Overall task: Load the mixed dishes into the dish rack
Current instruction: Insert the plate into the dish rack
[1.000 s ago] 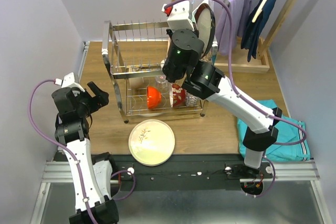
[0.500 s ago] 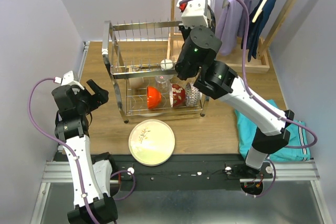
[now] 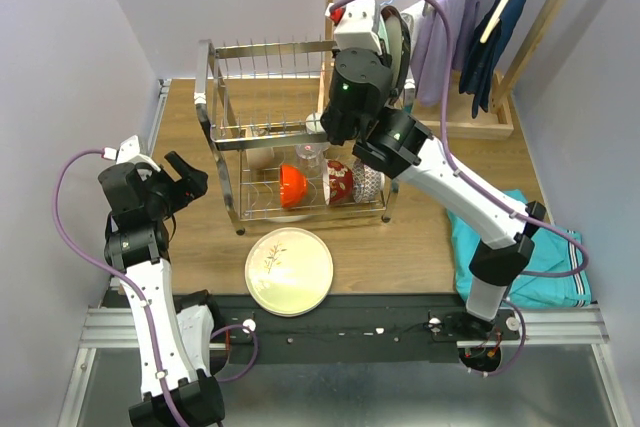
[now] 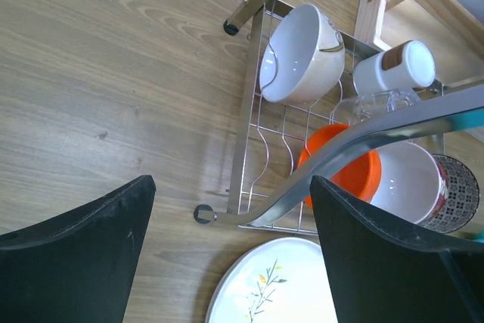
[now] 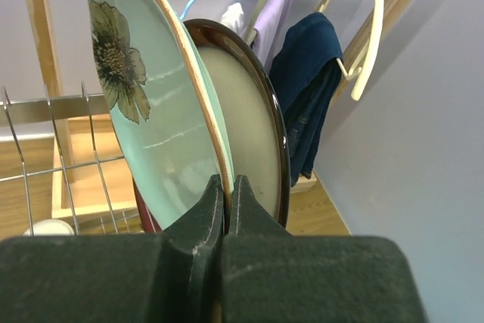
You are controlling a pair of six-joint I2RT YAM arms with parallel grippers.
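Teal cloth point(image 3: 552, 287) lies on the table point(image 3: 400, 247); purple garment point(image 3: 455, 22) and navy garment point(image 3: 495, 42) hang, probably on hangers point(image 5: 370, 28).

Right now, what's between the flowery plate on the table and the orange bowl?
Just the chrome front rail of the dish rack and a thin strip of bare table. The top view shows this between the flowery plate and the orange bowl.

The work area contains three plates (one floral cream plate point(image 3: 289, 270), one pale green plate point(image 5: 144, 126), one dark-rimmed plate point(image 5: 242, 111)), four bowls (cream bowl point(image 4: 301, 54), orange bowl point(image 3: 290, 185), red-patterned bowl point(image 3: 340, 183), blue-white patterned bowl point(image 3: 368, 183)), one cup point(image 4: 397, 66), one clear glass point(image 4: 374, 104) and one dish rack point(image 3: 270, 48).
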